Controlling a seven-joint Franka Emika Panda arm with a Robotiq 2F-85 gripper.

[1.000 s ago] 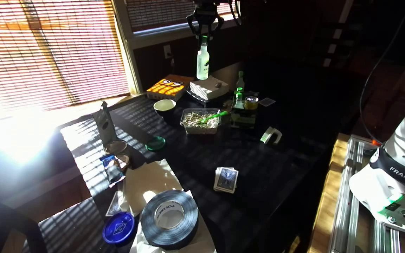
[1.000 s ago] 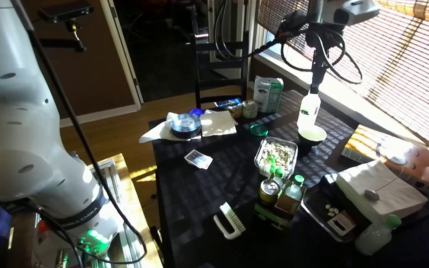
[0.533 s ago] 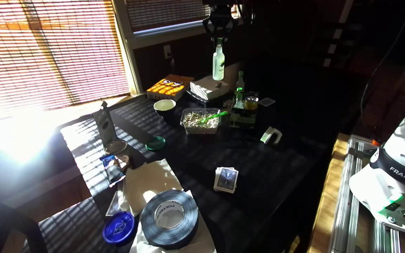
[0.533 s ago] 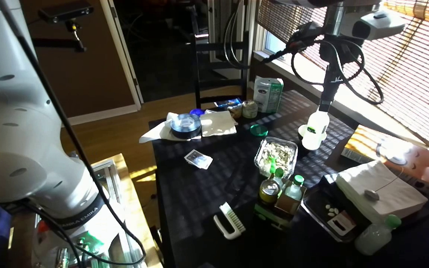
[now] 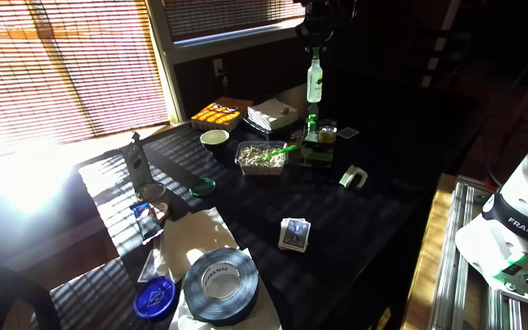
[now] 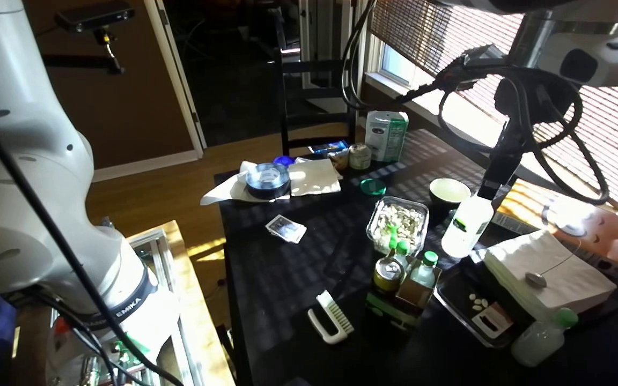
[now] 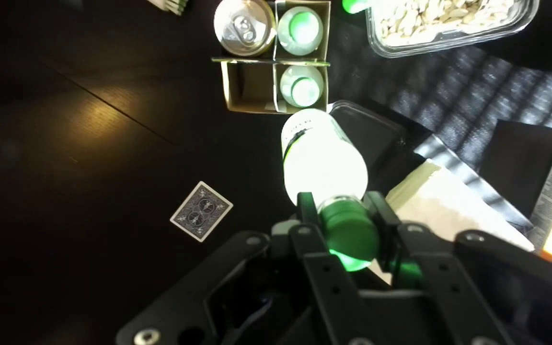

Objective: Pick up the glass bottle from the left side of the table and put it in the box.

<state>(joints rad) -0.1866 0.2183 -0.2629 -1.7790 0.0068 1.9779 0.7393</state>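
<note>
The fingers [image 7: 308, 215] grasp the glass bottle [image 7: 324, 163] by its green-capped end, leaving the body hanging free above the worktop [image 5: 250, 211], near the divided box [image 5: 317, 156] and not yet in it. Expect stiff, smooth, breakable glass, fairly weighty if full; the fill is hard to tell. That hold should suit lowering it into the box's vacant slot, though the base may swing against the dividers.

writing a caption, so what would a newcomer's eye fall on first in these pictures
Likely the glowing bottle, held by its top in the gripper above the dark table. The sunlit blinds fill the upper left of an exterior view. A big tape roll sits at the bottom of that view.
</note>
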